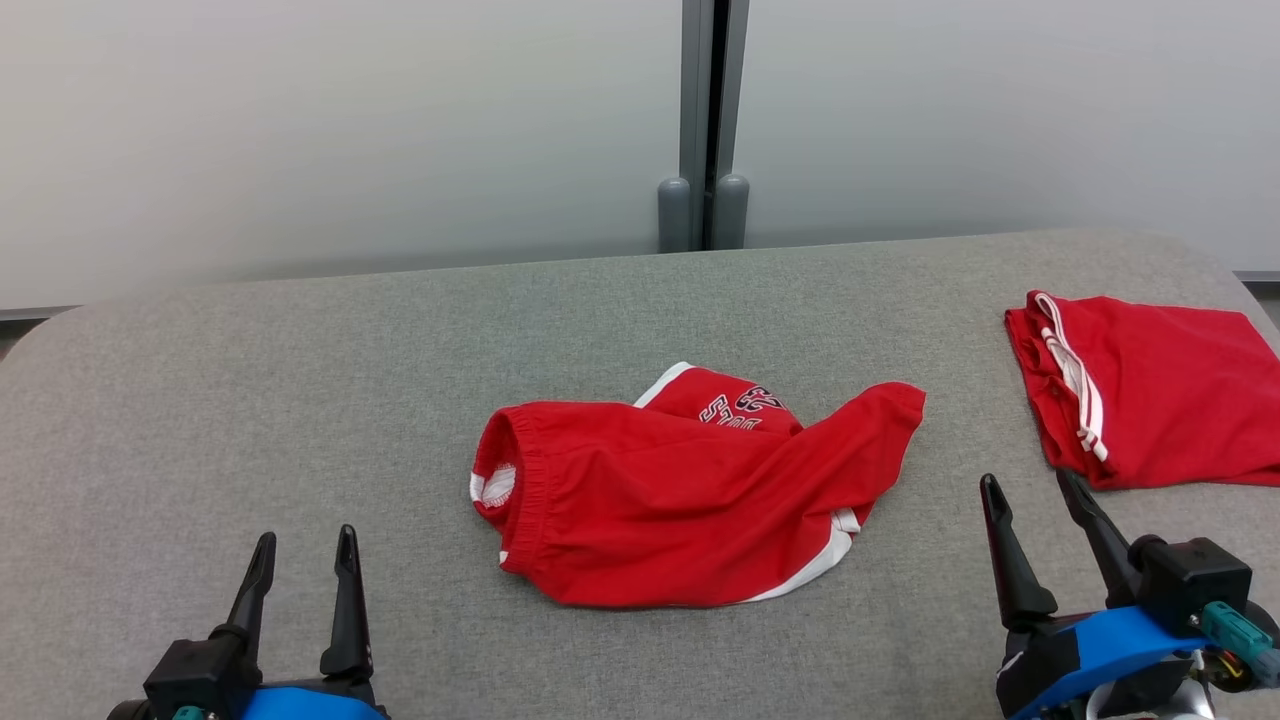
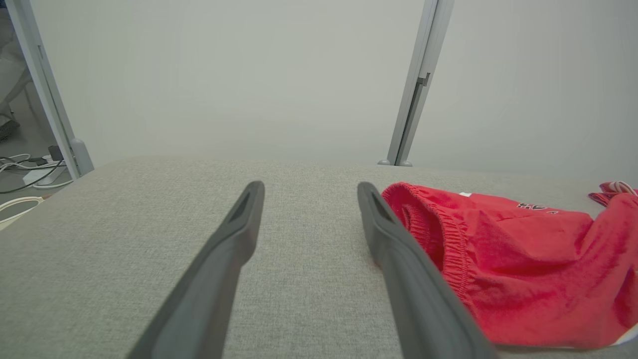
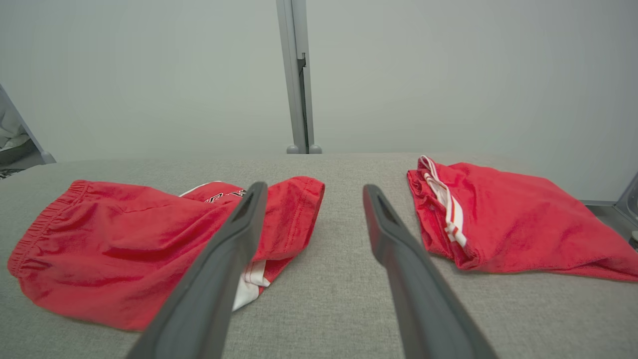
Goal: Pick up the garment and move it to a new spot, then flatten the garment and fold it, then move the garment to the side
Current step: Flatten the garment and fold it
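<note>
The crumpled red garment (image 1: 680,500) lies in the middle of the worktop (image 1: 300,380). The left fingers (image 1: 348,610) at 7 o'clock and the right fingers (image 1: 1010,560) at 5 o'clock are spread, grasping nothing. The head view shows folded shorts (image 1: 1170,390) at 3 o'clock; the left wrist view adds cables (image 2: 25,167) at its 9 o'clock.

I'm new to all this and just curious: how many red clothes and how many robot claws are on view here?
Red garments: 2 (crumpled garment, folded garment)
Grippers: 2 (left gripper, right gripper), both open
Total: 4
</note>
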`<state>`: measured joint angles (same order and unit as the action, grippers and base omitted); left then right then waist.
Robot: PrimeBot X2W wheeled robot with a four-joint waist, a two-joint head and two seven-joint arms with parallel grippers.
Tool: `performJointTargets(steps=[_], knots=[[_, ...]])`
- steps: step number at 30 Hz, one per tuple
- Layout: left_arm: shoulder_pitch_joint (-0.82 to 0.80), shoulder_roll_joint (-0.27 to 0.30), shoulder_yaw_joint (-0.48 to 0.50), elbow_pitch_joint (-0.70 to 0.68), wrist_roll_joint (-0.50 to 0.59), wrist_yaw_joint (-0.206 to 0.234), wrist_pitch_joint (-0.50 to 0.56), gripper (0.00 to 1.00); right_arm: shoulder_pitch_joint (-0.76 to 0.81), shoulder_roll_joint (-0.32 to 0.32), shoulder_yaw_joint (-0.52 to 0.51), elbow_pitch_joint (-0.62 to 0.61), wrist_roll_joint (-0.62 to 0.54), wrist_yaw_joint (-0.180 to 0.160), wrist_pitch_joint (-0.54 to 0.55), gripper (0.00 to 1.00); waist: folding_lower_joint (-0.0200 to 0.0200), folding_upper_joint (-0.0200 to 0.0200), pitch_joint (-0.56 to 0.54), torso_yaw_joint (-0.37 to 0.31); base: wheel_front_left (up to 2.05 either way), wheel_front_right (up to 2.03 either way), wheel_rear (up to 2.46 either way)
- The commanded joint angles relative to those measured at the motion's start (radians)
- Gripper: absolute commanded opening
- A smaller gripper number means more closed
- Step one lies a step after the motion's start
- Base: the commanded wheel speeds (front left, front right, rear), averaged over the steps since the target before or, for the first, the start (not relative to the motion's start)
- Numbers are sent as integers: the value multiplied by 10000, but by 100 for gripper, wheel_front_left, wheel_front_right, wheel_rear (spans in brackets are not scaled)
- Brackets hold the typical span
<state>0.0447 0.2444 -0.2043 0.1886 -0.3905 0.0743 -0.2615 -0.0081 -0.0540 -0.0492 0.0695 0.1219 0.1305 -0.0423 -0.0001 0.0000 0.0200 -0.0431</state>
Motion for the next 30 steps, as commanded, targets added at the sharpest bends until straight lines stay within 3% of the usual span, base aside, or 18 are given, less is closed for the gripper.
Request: performJointTargets(steps=[1,8,18,30], knots=[[56,9,26,-43,-17,53,-39,100,143,33,-15,-68,-21,5,30,100,1,0,13,-17,0,0,0],[-404,-66,-290,47,-2,-144,235,100,214,41,28,-22,138,5,129,100,1,0,121,-92,0,0,0],[-2170,-509,-1642,1406,-396,-1427,2363,100,-217,35,567,255,358,5,86,100,1,0,512,-410,0,0,0],[-3595,-760,-1717,2685,-1212,-1474,4563,100,-481,35,910,525,496,5,-118,100,1,0,870,-855,0,0,0]])
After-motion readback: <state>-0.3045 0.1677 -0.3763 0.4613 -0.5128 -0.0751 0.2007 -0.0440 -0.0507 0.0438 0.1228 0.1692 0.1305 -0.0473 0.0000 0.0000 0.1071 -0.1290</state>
